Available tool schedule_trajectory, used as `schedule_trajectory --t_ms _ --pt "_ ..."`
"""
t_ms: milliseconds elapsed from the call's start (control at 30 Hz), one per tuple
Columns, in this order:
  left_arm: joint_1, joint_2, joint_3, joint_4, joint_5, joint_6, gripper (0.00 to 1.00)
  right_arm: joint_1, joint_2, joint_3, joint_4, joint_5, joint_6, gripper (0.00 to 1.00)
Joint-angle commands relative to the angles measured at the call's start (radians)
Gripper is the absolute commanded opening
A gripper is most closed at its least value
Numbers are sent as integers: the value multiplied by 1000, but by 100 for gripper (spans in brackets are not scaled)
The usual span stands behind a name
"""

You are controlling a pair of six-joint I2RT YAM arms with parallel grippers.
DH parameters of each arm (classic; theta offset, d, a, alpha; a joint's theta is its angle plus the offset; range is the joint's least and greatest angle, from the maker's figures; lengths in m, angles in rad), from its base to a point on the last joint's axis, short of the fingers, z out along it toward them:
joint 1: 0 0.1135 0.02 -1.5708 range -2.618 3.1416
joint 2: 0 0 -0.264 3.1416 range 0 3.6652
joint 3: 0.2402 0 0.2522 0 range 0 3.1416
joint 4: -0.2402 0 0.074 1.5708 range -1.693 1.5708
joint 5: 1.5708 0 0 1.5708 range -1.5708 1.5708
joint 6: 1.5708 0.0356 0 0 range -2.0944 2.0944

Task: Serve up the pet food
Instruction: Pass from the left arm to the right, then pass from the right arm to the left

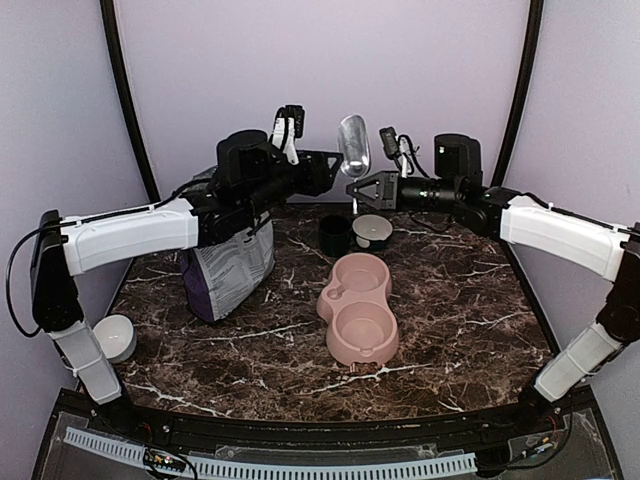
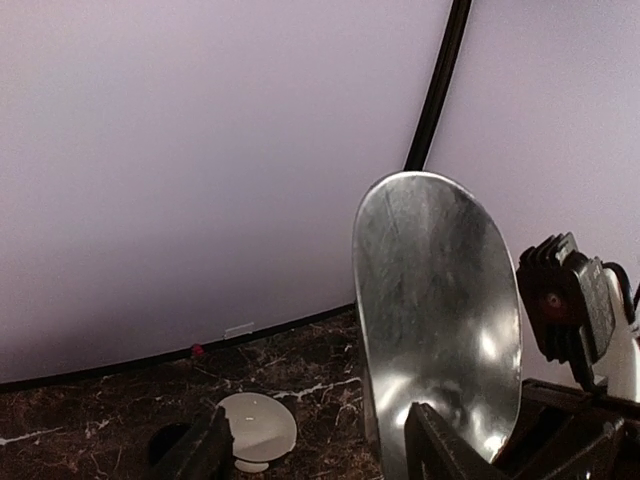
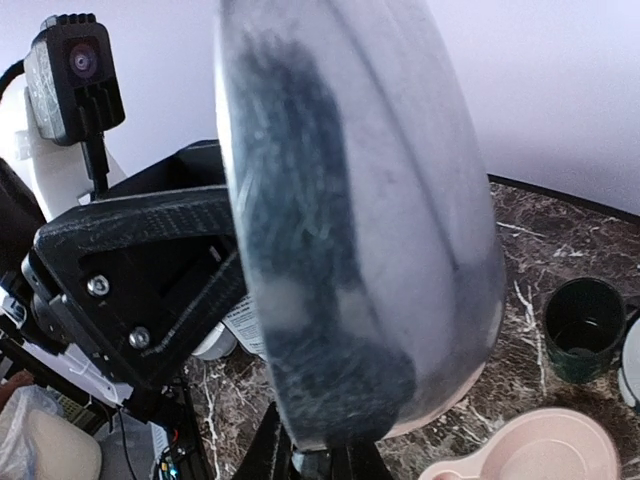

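No kibble shows in any view. My right gripper (image 1: 360, 187) is shut on the handle of a metal scoop (image 1: 353, 143) and holds it upright above the back of the table. In the right wrist view the scoop (image 3: 350, 220) fills the frame above my fingers (image 3: 325, 465). My left gripper (image 1: 326, 172) is open and empty, right next to the scoop. In the left wrist view the scoop's shiny hollow (image 2: 435, 300) looks empty. The purple-and-grey bag (image 1: 230, 265) stands at the left, under my left arm. The pink double bowl (image 1: 358, 305) sits mid-table, both wells empty.
A black cup (image 1: 334, 235) and a small white bowl (image 1: 372, 231) stand behind the pink bowl. Another white bowl (image 1: 115, 338) sits at the table's left edge. The two grippers are very close together at the back, near the rear wall.
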Motion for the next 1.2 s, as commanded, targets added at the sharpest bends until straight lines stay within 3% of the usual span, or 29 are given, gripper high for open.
schedule_trajectory --t_ms 0,133,433,700,800,1167 --pt "38 -134 -27 -109 140 124 61 -48 -68 -2 -124 -36 -195 0" --pt "44 -206 -5 -264 288 313 61 -68 -68 20 -285 -76 -361 0" --pt "57 -304 59 -607 446 570 62 -44 -57 39 -459 -200 -614 0" --pt "75 -316 94 -755 590 650 62 23 19 116 -637 -248 -763 0" --pt "79 -304 122 -820 638 675 57 39 29 122 -655 -267 -781 0" --pt "84 -272 117 -862 671 711 49 68 47 161 -725 -312 -826 0"
